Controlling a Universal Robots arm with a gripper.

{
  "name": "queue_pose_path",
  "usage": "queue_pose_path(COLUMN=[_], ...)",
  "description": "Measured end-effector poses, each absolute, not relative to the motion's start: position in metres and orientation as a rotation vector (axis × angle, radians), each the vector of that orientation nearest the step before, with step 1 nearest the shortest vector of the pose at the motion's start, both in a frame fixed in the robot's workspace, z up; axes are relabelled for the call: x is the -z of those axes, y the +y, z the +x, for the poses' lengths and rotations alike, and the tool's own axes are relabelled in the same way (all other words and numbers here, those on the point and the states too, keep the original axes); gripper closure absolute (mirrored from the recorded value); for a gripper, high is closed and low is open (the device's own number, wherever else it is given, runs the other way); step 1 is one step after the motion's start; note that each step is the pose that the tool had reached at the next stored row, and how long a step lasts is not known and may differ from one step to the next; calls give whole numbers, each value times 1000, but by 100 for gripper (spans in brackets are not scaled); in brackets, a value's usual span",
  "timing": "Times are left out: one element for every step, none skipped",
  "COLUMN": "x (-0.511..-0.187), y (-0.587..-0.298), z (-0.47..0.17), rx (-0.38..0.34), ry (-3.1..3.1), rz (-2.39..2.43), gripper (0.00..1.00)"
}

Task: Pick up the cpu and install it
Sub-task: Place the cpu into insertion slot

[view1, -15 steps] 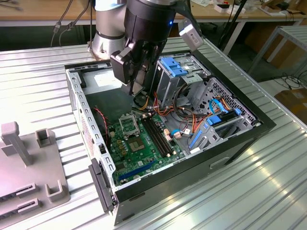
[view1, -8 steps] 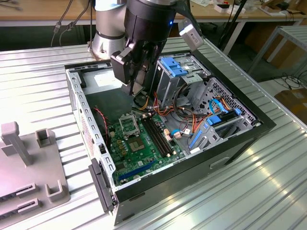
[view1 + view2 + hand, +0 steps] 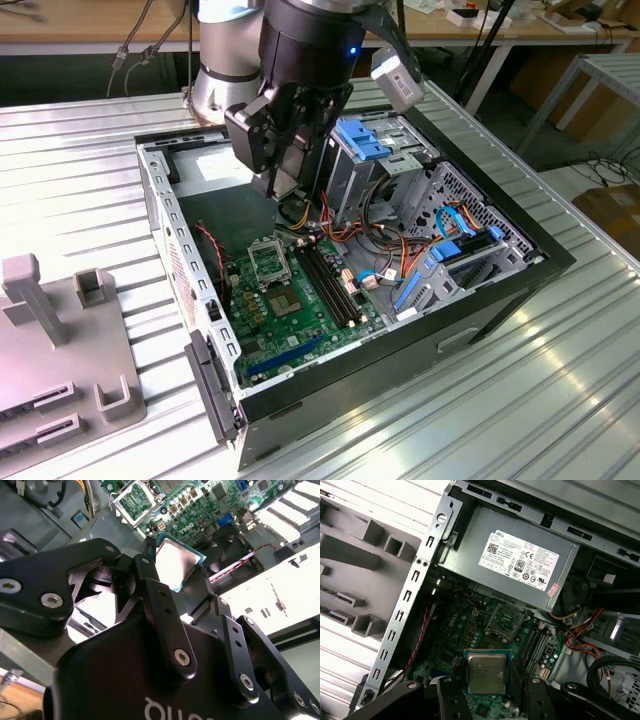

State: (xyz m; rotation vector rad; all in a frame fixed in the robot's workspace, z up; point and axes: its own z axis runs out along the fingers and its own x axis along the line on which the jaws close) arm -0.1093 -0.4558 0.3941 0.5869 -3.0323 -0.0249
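Note:
The cpu [image 3: 487, 672] [image 3: 177, 562], a small square chip with a dull metal top and green rim, hangs in the air with my gripper [image 3: 490, 689] [image 3: 175, 576] shut on its two opposite edges. In the exterior view my gripper [image 3: 287, 185] hovers inside the open computer case, above the back of the green motherboard [image 3: 300, 315]. The silver socket frame [image 3: 270, 264] [image 3: 504, 620] [image 3: 134, 501] lies below and a little ahead of the chip, with open air between them.
The case wall [image 3: 165, 215] with a red-black wire borders the exterior view's left of the socket. The power supply [image 3: 525, 560] sits behind it, black memory slots [image 3: 326, 276] beside it. The drive cage [image 3: 385, 150] and loose cables [image 3: 420, 245] stand to the right. A grey fixture [image 3: 60, 350] lies outside the case.

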Motion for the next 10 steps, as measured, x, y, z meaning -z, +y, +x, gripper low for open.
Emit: queue_pose_path(x=[-394, -394, -394, -394, -394, -394, -394, -394, -394, -394], y=[-456, -456, -456, -456, -456, -456, -456, -456, -456, -456], z=[-109, -109, -109, -109, -109, -109, -109, -109, -109, -109], rx=[25, 26, 26, 26, 27, 27, 27, 27, 27, 27], ry=[-3036, -3040, -3042, -3045, -3046, -3047, -3047, -3047, -3047, -3047], rz=[567, 548, 534, 521, 510, 508, 508, 508, 508, 508], gripper=[53, 53, 53, 53, 53, 53, 53, 53, 53, 53])
